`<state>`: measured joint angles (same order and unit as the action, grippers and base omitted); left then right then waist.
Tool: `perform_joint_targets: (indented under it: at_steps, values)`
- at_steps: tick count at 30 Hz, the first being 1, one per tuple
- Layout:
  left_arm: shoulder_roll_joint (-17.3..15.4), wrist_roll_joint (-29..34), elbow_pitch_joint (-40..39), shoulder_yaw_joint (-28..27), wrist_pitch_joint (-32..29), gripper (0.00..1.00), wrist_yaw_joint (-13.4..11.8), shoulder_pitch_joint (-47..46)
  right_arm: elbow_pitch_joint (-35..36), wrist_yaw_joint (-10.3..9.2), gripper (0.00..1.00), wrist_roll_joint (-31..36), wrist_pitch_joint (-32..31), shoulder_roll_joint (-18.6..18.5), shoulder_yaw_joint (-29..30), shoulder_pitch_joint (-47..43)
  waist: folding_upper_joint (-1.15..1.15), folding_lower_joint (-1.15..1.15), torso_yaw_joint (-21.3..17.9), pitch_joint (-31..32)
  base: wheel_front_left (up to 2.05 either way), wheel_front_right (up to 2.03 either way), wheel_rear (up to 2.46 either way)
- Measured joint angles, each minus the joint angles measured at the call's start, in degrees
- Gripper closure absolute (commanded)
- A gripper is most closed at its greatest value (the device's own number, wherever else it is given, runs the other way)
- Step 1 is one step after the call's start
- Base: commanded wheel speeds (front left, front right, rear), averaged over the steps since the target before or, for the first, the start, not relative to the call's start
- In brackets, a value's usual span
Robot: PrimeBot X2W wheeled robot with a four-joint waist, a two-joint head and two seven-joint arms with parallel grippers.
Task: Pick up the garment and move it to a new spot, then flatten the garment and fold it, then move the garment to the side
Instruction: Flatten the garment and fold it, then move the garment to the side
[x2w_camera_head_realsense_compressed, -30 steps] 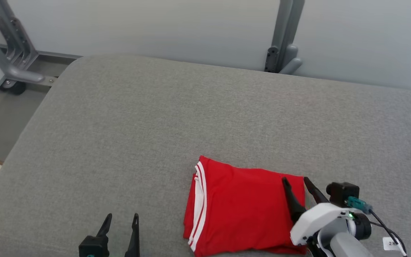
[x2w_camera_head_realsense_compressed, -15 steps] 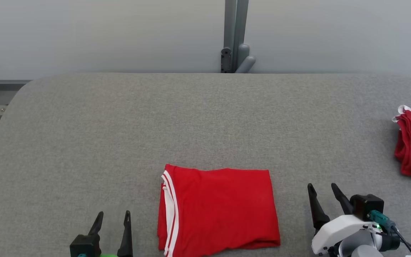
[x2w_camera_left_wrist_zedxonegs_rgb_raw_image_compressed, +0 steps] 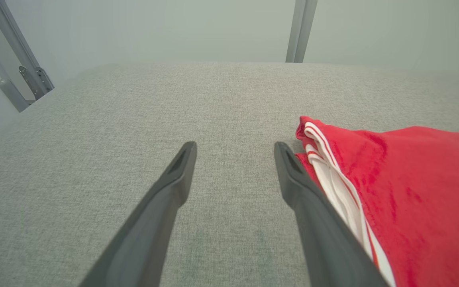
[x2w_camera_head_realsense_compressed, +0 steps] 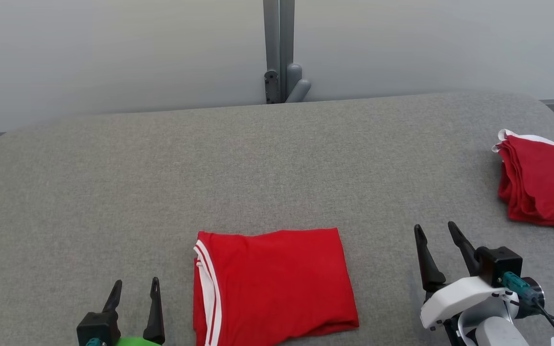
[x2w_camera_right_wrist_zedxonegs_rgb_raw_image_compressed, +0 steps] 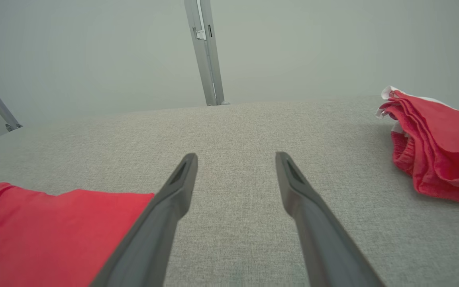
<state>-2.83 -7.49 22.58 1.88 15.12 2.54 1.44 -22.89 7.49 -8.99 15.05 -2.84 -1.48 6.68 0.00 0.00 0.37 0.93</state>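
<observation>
A red garment (x2w_camera_head_realsense_compressed: 277, 283) with white stripes along its left edge lies folded flat at the near middle of the grey padded surface (x2w_camera_head_realsense_compressed: 277, 158). My left gripper (x2w_camera_head_realsense_compressed: 136, 282) stands open just left of it, holding nothing. The left wrist view shows the left gripper (x2w_camera_left_wrist_zedxonegs_rgb_raw_image_compressed: 235, 145) over bare fabric, the garment (x2w_camera_left_wrist_zedxonegs_rgb_raw_image_compressed: 412, 191) right beside its right finger. My right gripper (x2w_camera_head_realsense_compressed: 434, 227) is open and apart from the garment's right edge. In the right wrist view the right gripper (x2w_camera_right_wrist_zedxonegs_rgb_raw_image_compressed: 236, 155) is empty, with the garment (x2w_camera_right_wrist_zedxonegs_rgb_raw_image_compressed: 54, 231) at lower left.
A pile of red cloth (x2w_camera_head_realsense_compressed: 541, 182) with a white edge lies at the far right of the surface, also the pile (x2w_camera_right_wrist_zedxonegs_rgb_raw_image_compressed: 436, 139) in the right wrist view. A grey metal post (x2w_camera_head_realsense_compressed: 279, 53) stands behind the back edge against a pale wall.
The head camera has swung to the right, bringing the red pile into view. My right gripper has come off the garment's right edge and now stands clear of it. Both grippers stay open.
</observation>
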Motion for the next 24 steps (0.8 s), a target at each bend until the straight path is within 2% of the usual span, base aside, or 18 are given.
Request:
perform_joint_targets:
  at_steps: [14,20,24]
  values:
    - [0.0,-0.2,-1.3,-0.6,0.0,0.0,0.1,0.1,0.1,0.0,0.0,-1.3,0.0,0.0,-0.5,-0.6,0.0,0.0,-1.2,0.5,0.0,0.0,0.0]
    - [0.0,-0.3,-1.4,-0.2,0.0,0.0,0.2,0.1,0.1,0.0,0.0,-1.2,0.0,0.0,-0.7,-0.6,0.0,0.0,-0.8,0.1,0.0,0.0,0.0]
    - [0.0,-1.0,-0.7,1.0,0.0,0.0,0.2,0.0,-1.0,0.0,0.0,-2.1,0.0,0.0,-3.4,-0.7,0.0,0.0,0.5,-0.4,0.0,0.0,0.0]
